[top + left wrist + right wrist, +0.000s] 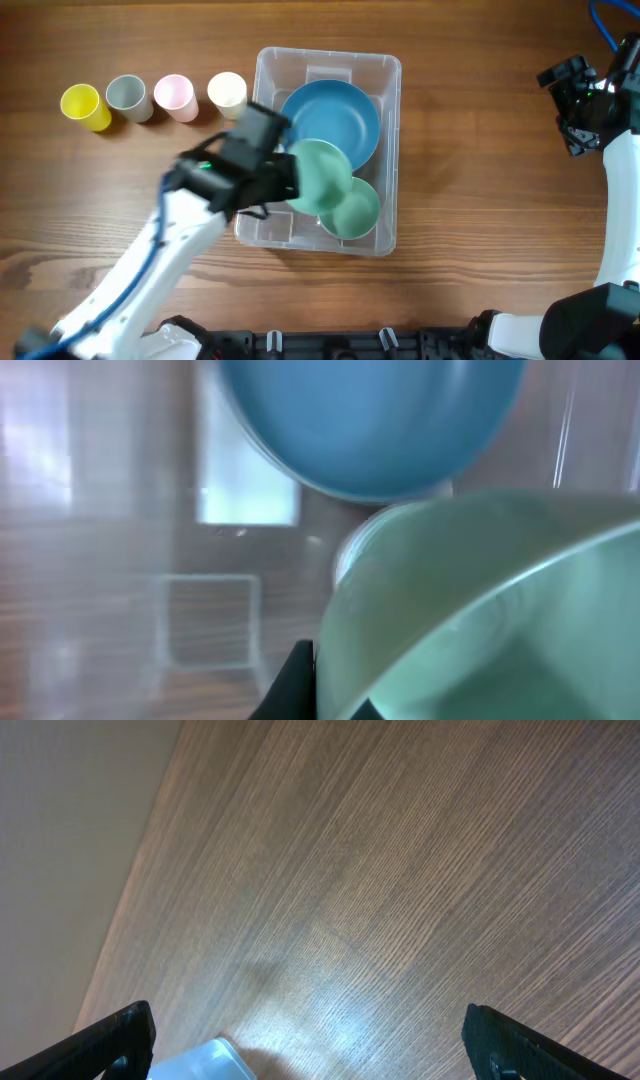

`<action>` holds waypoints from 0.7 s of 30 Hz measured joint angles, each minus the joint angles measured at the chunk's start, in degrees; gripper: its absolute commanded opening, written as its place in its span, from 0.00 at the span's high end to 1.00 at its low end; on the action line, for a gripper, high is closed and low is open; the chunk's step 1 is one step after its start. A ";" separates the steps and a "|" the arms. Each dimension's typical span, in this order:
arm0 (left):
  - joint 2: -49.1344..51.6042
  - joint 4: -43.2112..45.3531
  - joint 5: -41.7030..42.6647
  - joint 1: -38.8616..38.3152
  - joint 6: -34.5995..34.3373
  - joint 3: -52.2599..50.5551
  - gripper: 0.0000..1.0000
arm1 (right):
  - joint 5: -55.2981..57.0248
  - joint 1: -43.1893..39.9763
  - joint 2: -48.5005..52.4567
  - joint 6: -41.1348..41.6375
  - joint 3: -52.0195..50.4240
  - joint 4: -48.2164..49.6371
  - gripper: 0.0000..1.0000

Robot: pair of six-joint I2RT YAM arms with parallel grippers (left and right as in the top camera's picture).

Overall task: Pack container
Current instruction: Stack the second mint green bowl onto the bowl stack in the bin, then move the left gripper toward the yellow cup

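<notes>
Closest to us, the left arm (150, 260) ran up from the low left corner, and its base was cut off by the edge. The left claw (288, 180) was closed on the rim of a green bowl (322, 170), which hung tilted over the container (392, 130). From above, the claw's black body hid its fingers. In the left wrist view we saw two dark fingertips (292, 682) at the bottom, one on each side of the bowl's rim. The bowl was so close that it was blurry and cut off on the right.

A second green bowl (355, 210) sat in the near end of the container, partly under the first one. The container stood in the middle of the table (480, 200). A blue bowl (330, 118) lay in its far end, with its near edge hidden by the green bowl. A white label (248, 490) on the clear floor looked fuzzy.

To the left stood a row of four cups: yellow (84, 106), grey (128, 97), pink (175, 96) and cream (228, 92).

Far to the right hung the right claw (578, 100), well apart from the container. Its fingers (110, 1040) were spread wide over bare wood. A pale corner (200, 1062) poked in at the bottom, and we could not tell what it was.
</notes>
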 measured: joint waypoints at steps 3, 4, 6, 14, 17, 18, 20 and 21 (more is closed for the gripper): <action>5.51 1.90 0.02 -4.46 -0.52 -0.17 0.93 | 0.00 0.00 0.00 -0.02 0.00 0.00 0.00; 6.84 2.05 0.02 -5.20 -0.70 -0.20 0.91 | 0.00 0.00 0.00 -0.02 0.00 0.00 0.00; 9.70 2.54 0.02 -6.58 -1.01 -0.31 0.84 | 0.00 0.00 0.00 -0.02 0.00 0.00 0.00; 13.09 1.36 1.07 -6.49 -1.97 1.33 0.30 | 0.00 0.00 0.00 -0.02 0.00 0.00 0.00; 10.32 -1.86 -0.15 -1.46 -2.12 5.33 0.21 | 0.00 0.00 0.00 -0.02 0.00 0.00 0.00; 8.92 -2.10 -0.96 0.70 -1.90 6.40 0.21 | 0.00 0.00 0.00 0.00 0.00 -0.02 0.00; 4.70 -2.05 -3.63 6.86 -1.92 8.33 0.20 | -0.11 0.00 0.00 0.00 0.00 0.00 0.00; 2.16 -2.03 -5.01 11.61 -1.88 8.98 0.20 | -0.15 0.00 0.00 -0.02 0.00 0.00 0.00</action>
